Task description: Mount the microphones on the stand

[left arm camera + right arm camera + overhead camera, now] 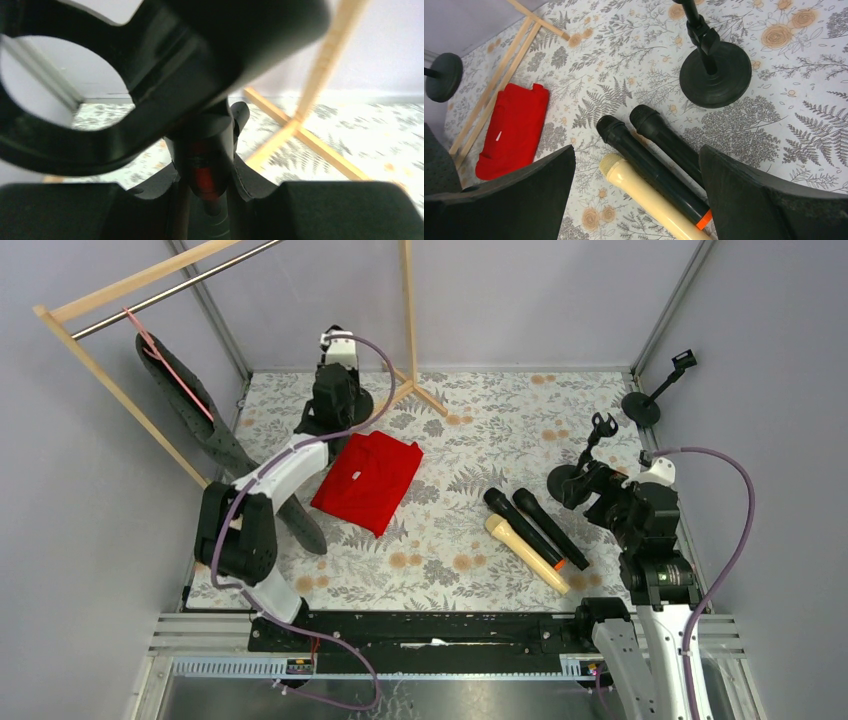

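Three microphones lie side by side on the floral table at centre right: a black one with an orange-red tip, a plain black one and a cream-beige one. In the right wrist view the tipped one, the plain black one and the cream one lie below my open, empty right gripper, which hovers above them. A black stand with a round base is just beyond. My left gripper at the back left is shut on another stand's stem, under its big clip ring.
A third stand is at the back right corner. A folded red cloth lies left of centre. A wooden clothes rack with a dark garment stands at the left, its foot near my left gripper.
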Tool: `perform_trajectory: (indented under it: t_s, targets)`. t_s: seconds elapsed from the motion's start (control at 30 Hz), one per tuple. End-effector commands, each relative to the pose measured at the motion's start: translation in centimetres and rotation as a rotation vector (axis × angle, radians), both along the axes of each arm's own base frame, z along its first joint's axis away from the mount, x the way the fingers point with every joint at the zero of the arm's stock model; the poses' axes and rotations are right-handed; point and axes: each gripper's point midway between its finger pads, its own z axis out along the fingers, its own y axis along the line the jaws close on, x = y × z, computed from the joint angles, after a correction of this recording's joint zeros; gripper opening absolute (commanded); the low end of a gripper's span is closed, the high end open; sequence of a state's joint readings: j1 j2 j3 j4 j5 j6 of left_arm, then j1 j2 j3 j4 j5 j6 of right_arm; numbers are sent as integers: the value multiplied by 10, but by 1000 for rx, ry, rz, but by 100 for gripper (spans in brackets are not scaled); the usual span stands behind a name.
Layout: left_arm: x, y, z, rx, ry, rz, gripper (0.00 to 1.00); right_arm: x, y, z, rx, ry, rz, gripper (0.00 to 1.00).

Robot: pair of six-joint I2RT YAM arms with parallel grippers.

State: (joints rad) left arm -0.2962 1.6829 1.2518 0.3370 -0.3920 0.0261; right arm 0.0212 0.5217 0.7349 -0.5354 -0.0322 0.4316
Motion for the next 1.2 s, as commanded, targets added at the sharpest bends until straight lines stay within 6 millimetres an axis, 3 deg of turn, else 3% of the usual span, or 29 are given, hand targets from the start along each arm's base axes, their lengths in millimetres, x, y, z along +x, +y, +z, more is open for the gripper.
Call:
perform_trajectory:
  t_s: [0.0,0.2,0.4,0.7,0.9,1.17]
  targets:
    - [-40,-59,61,-112,-153,-249,0,-4,8,27,40,-56,28,100]
    - [-112,-135,52,-194,-112,-659,0,-12,0,37,4,-52,2,100]
    - [-177,-171,40,-268,-82,-916,0,-20,0,48,-49,-65,42,100]
    - [-278,-228,-19,-273,26,-1233,0,-16,30,58,-8,-45,225,98]
    - [-325,-226,-38,-252,-73,-1352,0,-15,59,26,83,100,387,94]
    - [-336,-230,-76,-37,-52,-1381,0,-27,82,-16,33,279,478,93]
